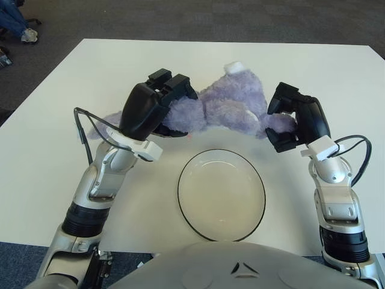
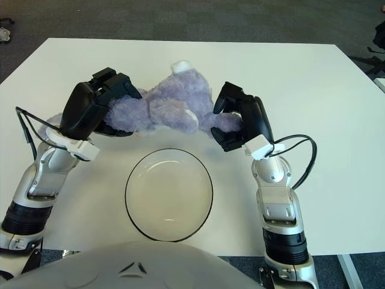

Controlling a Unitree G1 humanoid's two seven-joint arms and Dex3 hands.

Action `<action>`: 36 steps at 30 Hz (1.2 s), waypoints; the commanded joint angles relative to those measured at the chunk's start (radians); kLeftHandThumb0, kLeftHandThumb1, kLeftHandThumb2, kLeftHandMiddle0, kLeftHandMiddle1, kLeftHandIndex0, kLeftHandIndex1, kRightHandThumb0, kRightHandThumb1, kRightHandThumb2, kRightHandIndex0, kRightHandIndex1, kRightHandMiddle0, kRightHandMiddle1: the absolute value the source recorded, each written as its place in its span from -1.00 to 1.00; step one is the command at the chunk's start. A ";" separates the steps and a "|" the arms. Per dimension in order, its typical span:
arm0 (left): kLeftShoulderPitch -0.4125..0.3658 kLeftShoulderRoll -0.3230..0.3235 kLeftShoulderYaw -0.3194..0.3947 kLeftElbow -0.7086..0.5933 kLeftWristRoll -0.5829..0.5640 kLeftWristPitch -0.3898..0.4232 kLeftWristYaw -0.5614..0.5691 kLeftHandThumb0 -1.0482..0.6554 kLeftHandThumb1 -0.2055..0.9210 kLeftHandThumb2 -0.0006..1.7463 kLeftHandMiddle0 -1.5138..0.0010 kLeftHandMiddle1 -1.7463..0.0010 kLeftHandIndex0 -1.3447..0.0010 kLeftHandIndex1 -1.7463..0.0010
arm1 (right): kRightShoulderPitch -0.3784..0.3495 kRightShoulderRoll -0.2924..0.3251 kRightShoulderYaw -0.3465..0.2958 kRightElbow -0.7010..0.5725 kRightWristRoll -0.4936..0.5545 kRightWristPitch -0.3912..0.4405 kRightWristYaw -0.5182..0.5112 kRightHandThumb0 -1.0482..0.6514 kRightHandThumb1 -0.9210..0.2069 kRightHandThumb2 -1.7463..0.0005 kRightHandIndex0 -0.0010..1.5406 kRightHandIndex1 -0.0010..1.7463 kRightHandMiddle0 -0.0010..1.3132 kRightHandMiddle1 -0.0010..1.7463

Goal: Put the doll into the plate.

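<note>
A fluffy purple doll [image 1: 222, 108] with a white tip hangs lengthwise between my two hands, above the white table [image 1: 54, 114] and just behind the plate. My left hand [image 1: 157, 105] is shut on the doll's left end, its black fingers curled over the fur. My right hand [image 1: 287, 120] is shut on the doll's right end. The clear, dark-rimmed plate [image 1: 221, 194] lies in front of the doll, close to my body, with nothing in it.
A purple limb of the doll [image 1: 105, 123] trails out to the left behind my left forearm. Black cables loop beside both wrists. Grey carpet lies beyond the table's far edge.
</note>
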 commanded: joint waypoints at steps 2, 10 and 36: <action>0.025 0.011 0.016 -0.023 -0.053 -0.025 -0.037 0.82 -0.25 0.64 0.09 -1.00 -0.26 -1.00 | 0.043 -0.011 -0.037 -0.030 0.033 0.003 0.018 0.23 0.86 -1.00 0.23 0.95 0.22 0.82; 0.047 0.021 0.029 -0.060 -0.146 -0.008 -0.129 0.82 -0.23 0.63 0.10 -1.00 -0.23 -1.00 | 0.121 -0.005 -0.045 -0.074 0.095 0.005 0.060 0.22 0.85 -0.94 0.20 1.00 0.36 0.61; 0.067 0.023 0.087 -0.153 -0.262 0.179 -0.312 0.86 -0.36 0.73 0.02 -1.00 -0.44 -1.00 | 0.280 -0.079 -0.122 -0.187 0.162 -0.002 0.171 0.22 0.63 -0.91 -0.05 1.00 0.11 0.98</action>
